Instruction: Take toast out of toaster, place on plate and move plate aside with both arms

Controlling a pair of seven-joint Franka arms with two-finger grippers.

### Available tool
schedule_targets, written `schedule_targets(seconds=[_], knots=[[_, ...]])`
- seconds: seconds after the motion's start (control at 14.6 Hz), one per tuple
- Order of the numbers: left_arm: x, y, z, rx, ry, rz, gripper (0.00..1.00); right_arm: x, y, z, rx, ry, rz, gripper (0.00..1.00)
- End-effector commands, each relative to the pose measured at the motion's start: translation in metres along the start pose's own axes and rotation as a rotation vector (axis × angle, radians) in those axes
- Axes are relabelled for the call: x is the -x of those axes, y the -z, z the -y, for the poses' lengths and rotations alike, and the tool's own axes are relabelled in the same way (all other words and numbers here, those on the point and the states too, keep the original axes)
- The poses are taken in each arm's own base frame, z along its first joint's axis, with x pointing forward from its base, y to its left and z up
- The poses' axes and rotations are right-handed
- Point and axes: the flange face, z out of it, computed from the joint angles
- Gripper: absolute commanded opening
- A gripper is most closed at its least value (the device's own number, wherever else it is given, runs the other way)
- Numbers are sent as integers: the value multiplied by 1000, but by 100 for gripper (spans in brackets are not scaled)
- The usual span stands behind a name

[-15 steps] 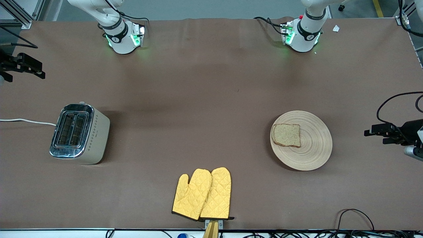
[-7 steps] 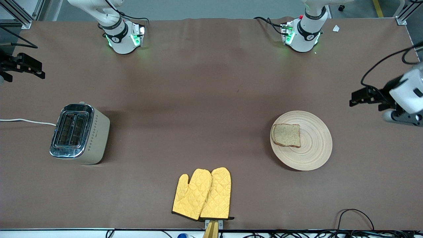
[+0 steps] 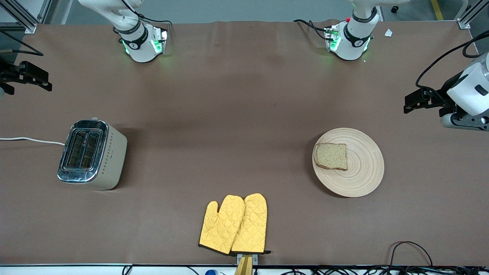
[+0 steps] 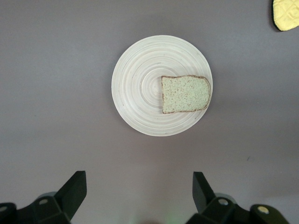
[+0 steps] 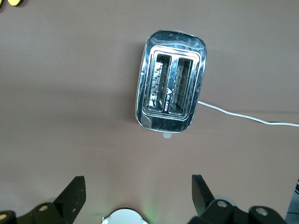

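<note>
toast (image 3: 331, 156) sits on the plate (image 3: 363, 179) | left gripper (image 4: 139, 192) up at the table (image 3: 244, 114) end edge, jaws wide, holding nothing | right gripper (image 5: 138, 192) over the other end edge, same deal

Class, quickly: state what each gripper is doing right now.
Left gripper: open, empty, up over the table beside the plate.
Right gripper: open, empty, up over the table beside the toaster.

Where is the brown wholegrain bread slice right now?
The brown wholegrain bread slice lies flat on the round beige wooden plate, on the part toward the yellow quilted oven mitts, at the left arm's end of the table.
</note>
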Motion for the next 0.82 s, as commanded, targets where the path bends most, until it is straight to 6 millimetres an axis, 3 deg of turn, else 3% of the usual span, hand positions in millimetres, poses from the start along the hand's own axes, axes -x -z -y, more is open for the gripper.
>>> schedule_targets(seconds=[0.0, 0.27, 0.75], knots=[[17, 4, -5, -25, -13, -36, 100, 4, 3, -1, 5, -11, 2, 100], [53, -3, -24, -55, -14, -107, 100, 4, 3, -3, 5, -15, 2, 100], [39, -4, -14, -51, 11, -107, 100, 4, 3, -3, 5, -15, 2, 100]])
